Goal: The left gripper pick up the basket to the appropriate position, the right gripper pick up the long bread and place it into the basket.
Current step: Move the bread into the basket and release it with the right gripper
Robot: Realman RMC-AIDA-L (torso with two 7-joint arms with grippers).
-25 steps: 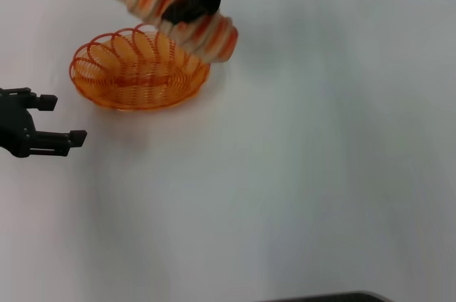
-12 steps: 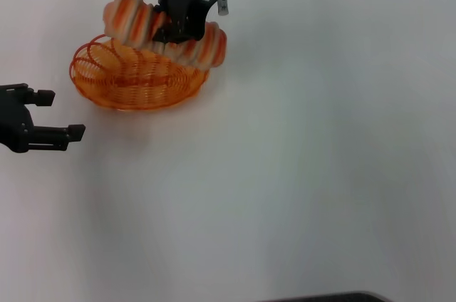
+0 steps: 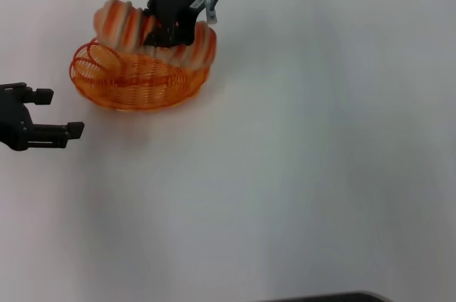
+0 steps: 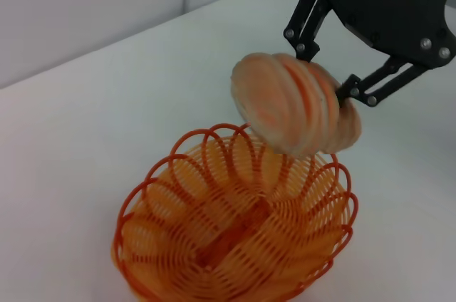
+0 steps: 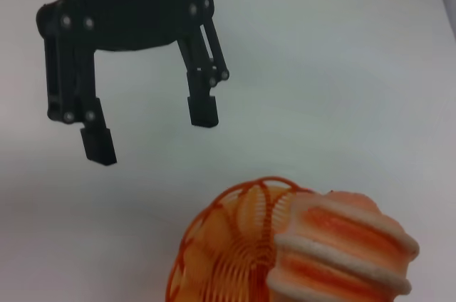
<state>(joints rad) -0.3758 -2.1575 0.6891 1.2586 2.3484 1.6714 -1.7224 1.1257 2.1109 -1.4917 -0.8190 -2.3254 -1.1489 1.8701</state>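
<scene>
The orange wire basket (image 3: 128, 82) stands on the white table at the far left; it also shows in the left wrist view (image 4: 235, 245) and the right wrist view (image 5: 235, 259). My right gripper (image 3: 169, 28) is shut on the long bread (image 3: 117, 24), a tan loaf with orange stripes, and holds it across the basket's far rim, just above it. The bread also shows in the left wrist view (image 4: 292, 102) and the right wrist view (image 5: 342, 252). My left gripper (image 3: 60, 113) is open and empty, to the left of the basket and nearer me; it also shows in the right wrist view (image 5: 149, 131).
The white table (image 3: 299, 159) stretches to the right and front of the basket. A dark edge (image 3: 328, 297) shows at the bottom of the head view.
My right gripper has moved left and down with the bread, from beyond the basket's right side to over its far rim. The left gripper has barely moved.
</scene>
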